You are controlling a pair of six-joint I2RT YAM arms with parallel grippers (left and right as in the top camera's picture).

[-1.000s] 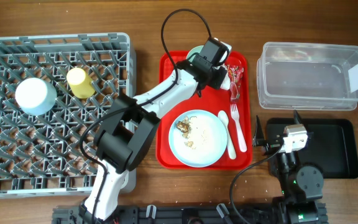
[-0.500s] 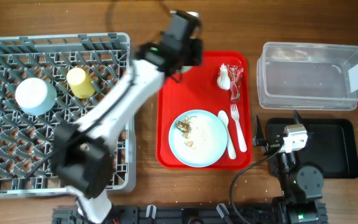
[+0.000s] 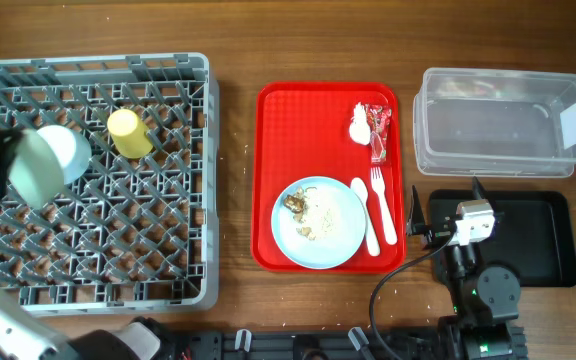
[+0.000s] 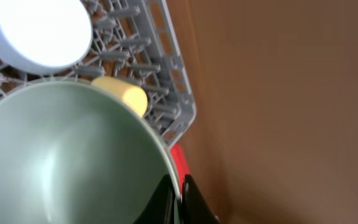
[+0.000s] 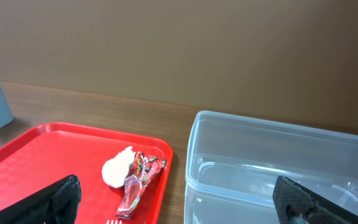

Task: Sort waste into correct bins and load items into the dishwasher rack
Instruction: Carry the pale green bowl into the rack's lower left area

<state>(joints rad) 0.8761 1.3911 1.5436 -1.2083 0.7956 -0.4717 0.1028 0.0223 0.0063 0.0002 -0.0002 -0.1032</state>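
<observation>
Bowl (image 4: pixel 61 155), blurred overhead, rim pinched by left end effector (image 4: pixel 178 196); right end effector (image 5: pixel 176 194) gapes wide, empty.

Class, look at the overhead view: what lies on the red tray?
A pale blue plate with brown scraps, a white spoon and fork, a red-and-white wrapper, a white paper wad. What lies under the plate is hidden.

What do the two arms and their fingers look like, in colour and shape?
The left arm is blurred in the overhead view; a white link and black gripper parts show. Its fingers are black and narrow. The right arm is black with rounded joints, a white boxy block and a thin black cable. Its fingers are black and rough-textured. No markings are readable.
</observation>
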